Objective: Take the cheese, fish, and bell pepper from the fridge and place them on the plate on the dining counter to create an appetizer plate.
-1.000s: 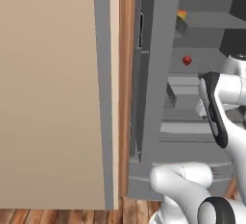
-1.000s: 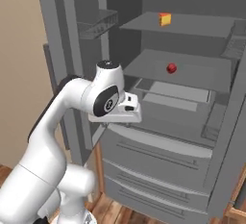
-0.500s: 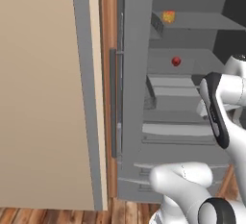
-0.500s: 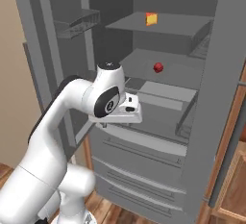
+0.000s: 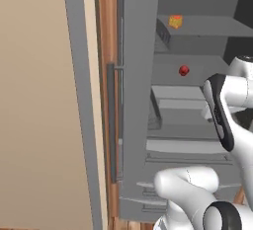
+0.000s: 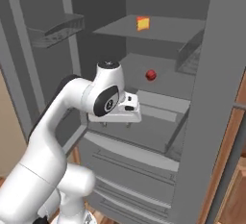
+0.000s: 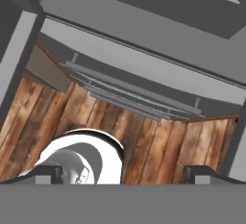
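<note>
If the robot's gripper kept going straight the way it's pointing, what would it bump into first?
The open gripper points downward. Straight ahead, the hand view shows the wooden floor in front of the fridge's lower drawer fronts, so probably the floor; depth is hard to judge.

The fridge (image 6: 202, 122) stands open, its grey shelves bare but for two foods. The cheese (image 6: 142, 23) rests on the upper shelf (image 6: 163, 28), toward its back. The bell pepper (image 6: 151, 75) sits alone on the shelf below (image 6: 166, 71). Wooden plank floor (image 7: 144, 136) runs beneath the lower drawer fronts.
</note>
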Tool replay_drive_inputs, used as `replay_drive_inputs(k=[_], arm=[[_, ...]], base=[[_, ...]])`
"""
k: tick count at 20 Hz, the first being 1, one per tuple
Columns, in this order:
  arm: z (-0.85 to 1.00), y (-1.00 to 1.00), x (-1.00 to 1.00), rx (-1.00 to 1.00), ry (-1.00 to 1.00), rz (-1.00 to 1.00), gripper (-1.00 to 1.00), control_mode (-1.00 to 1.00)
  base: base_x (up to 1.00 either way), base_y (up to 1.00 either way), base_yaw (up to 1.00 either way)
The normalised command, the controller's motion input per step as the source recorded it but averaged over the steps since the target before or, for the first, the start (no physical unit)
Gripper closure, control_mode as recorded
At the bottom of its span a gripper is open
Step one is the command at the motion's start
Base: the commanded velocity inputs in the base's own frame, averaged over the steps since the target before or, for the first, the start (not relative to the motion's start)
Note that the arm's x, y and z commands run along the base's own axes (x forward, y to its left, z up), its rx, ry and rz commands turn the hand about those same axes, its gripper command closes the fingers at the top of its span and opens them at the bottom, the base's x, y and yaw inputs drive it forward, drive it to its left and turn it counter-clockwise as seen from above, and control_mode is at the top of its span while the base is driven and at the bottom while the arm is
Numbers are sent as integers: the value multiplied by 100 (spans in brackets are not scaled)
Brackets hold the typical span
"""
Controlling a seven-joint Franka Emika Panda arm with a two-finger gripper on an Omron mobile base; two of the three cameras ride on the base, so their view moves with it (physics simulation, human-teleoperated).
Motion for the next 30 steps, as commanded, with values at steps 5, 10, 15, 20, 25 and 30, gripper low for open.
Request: replay_drive_inputs(k=[5,10,15,20,25,30], arm=[[0,0,0,0,0,0,-100,100],[0,0,0,0,0,0,-100,100],[0,0,0,0,0,0,-100,100],[0,0,0,0,0,0,-100,100],[0,0,0,0,0,0,-100,100],[0,0,0,0,0,0,-100,100]], base=[[63,-11,1],[68,-16,2],[10,-29,1],[0,-46,9],[0,-50,18],[0,-32,27]])
